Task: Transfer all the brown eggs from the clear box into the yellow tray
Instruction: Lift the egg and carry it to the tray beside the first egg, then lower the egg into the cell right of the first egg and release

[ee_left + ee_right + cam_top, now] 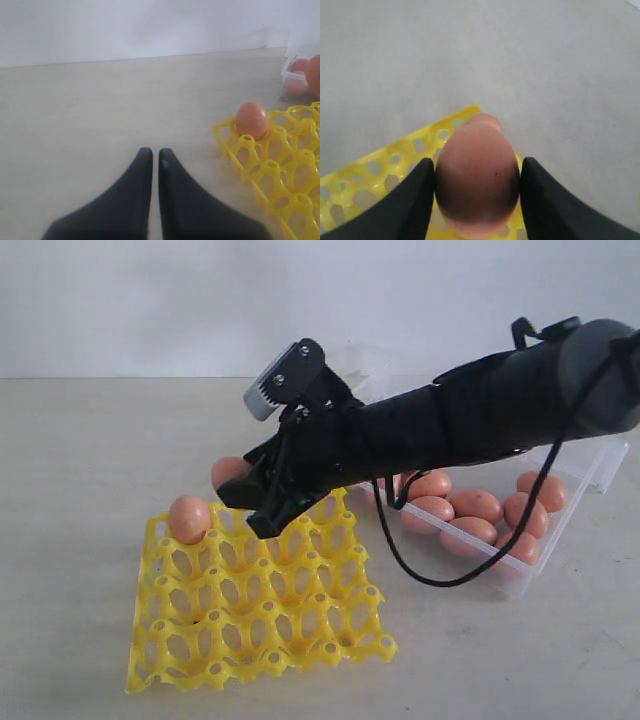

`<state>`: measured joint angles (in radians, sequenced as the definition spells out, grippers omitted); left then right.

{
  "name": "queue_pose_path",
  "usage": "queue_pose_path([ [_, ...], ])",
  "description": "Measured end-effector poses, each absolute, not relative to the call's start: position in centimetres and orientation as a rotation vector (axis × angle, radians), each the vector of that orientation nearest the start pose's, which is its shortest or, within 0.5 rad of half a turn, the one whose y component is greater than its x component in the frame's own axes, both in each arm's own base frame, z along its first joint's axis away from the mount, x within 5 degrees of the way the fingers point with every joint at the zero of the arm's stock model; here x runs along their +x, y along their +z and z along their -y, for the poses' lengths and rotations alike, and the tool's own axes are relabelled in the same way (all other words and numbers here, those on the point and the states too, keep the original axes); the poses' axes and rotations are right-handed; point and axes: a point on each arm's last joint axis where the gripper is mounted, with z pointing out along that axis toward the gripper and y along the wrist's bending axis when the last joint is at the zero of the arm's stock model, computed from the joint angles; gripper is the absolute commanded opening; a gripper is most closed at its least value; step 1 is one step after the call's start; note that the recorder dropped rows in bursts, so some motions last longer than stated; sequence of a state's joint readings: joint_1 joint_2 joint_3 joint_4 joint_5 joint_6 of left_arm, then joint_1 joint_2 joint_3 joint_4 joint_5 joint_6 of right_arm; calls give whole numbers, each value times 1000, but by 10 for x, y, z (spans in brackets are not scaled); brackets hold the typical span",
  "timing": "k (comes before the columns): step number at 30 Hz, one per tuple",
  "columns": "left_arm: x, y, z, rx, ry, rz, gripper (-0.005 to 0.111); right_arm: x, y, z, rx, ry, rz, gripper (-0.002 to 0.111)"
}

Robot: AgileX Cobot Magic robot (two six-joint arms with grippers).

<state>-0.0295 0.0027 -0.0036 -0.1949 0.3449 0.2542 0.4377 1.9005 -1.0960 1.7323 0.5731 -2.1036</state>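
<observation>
Black and wedge-shaped, the right fingers [405, 205] pinch a held egg [477, 180] between them. One finger presses each side of the shell, so they stand just as wide apart as the egg. In the exterior view this egg [228, 472] shows past the fingertips at the far edge of the yellow tray [250, 630], beside the tray's far left corner cup. The right arm reaches across from the clear box [600, 465] to get there.

The left fingers [125, 200] are pressed almost together, with only a thin slit between them, and hold nothing. They point over pale bench [75, 110] a little way from the tray's edge.

The tray lies toward the bench's near edge. One seated egg [189, 518] stands upright in that corner cup, and every other cup that can be seen is open. The right wrist view shows the top of the seated egg [482, 120] just behind the held one.

The clear box sits toward the bench's far right, close beside the tray's far right corner. Several brown eggs [477, 504] lie on their sides in it, crowded and touching one another. The arm hides part of the box, so they cannot be counted.
</observation>
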Motion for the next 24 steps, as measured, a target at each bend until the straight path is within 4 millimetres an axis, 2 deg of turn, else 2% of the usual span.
queue_pose_path([
  [7, 53, 184, 8, 137, -31, -1816, 4, 361, 151, -227, -1119, 665, -1889, 0],
  [13, 53, 184, 8, 137, -31, -1816, 4, 372, 142, -235, -1116, 703, -1882, 0],
  [19, 53, 184, 8, 137, -31, -1816, 4, 374, 139, -235, -1107, 701, -1894, 0],
  [21, 53, 184, 8, 137, -31, -1816, 4, 375, 138, -234, -1101, 686, -1903, 3],
  [24, 53, 184, 8, 137, -31, -1816, 4, 377, 136, -232, -1079, 644, -1935, 15],
])
